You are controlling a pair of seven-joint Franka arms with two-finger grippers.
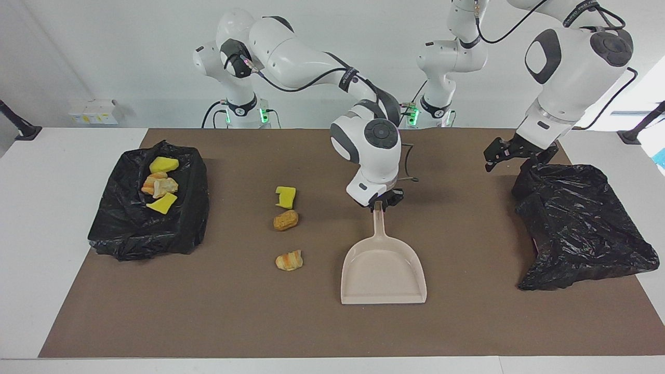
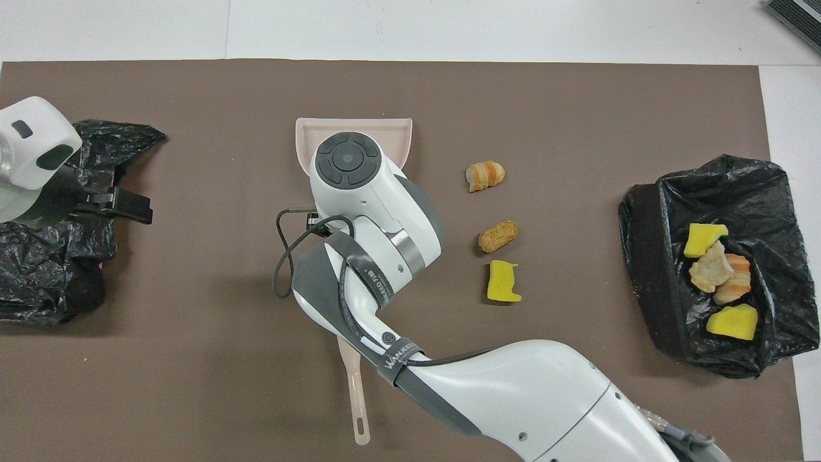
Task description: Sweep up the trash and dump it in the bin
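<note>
I see a robotics lab: two white robot arms (image 1: 311, 57) bolted at the end of a white table (image 1: 52, 208) covered by a brown mat (image 1: 467, 322), bare white walls, loose cables and camera stands clamped at the table's corners.
</note>
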